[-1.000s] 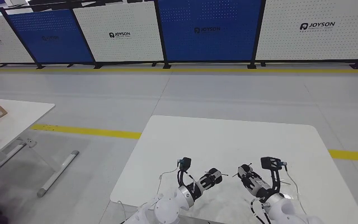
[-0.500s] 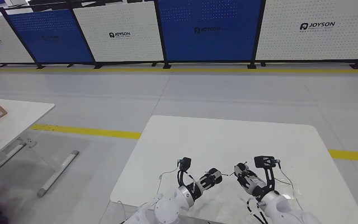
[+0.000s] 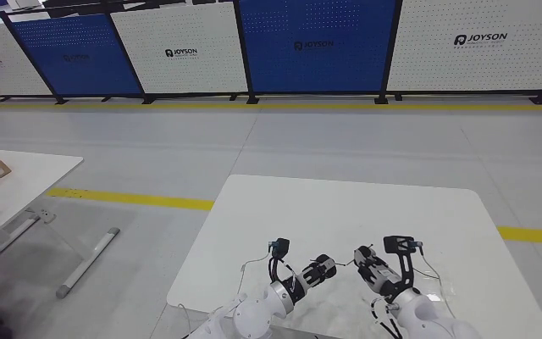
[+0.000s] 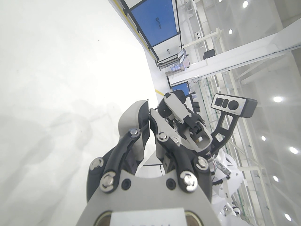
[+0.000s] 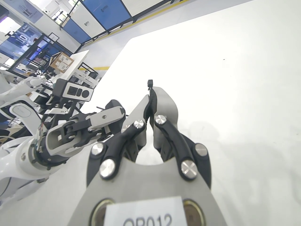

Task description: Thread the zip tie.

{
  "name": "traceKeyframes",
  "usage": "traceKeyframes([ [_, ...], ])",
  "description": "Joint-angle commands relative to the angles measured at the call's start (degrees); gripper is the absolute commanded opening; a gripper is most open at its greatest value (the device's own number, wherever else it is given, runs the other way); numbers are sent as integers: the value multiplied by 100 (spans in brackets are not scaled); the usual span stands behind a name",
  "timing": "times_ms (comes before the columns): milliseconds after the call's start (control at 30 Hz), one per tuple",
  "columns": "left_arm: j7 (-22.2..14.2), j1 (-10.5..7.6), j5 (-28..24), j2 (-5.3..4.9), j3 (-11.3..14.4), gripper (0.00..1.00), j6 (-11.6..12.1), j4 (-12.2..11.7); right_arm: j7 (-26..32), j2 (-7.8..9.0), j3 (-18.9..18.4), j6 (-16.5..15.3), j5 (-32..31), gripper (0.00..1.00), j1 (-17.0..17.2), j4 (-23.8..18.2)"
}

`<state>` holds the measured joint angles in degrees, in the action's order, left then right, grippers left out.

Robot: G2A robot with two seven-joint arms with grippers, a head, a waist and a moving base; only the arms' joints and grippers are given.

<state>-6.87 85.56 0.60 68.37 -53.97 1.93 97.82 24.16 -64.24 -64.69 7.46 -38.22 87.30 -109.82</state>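
Zip tie (image 5: 150,84) pinched in right jaws | right arm (image 3: 408,298) now nearer left jaws

Bright indoor light from round ceiling lamps (image 4: 277,99). White table (image 4: 58,48) glares, perhaps overexposed. Wrist views bow straight lines toward edges.

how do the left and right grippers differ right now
The right gripper pinches the zip tie with its blocky black head poking out past the fingertips, while the left gripper shows only a thin dark sliver at its tips. In the top view the left gripper sits slightly nearer the robot than the right. Both are shut, tips pointing at each other, close together over the white table.
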Motion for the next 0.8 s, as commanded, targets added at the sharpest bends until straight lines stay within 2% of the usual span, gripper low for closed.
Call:
traceKeyframes([
  [0,0,0,0,0,0,0,0,0,-2,-7,7,5,-11,0,-4,-8],
  [767,0,0,0,0,0,0,0,0,48,-76,74,103,-47,0,-58,46],
])
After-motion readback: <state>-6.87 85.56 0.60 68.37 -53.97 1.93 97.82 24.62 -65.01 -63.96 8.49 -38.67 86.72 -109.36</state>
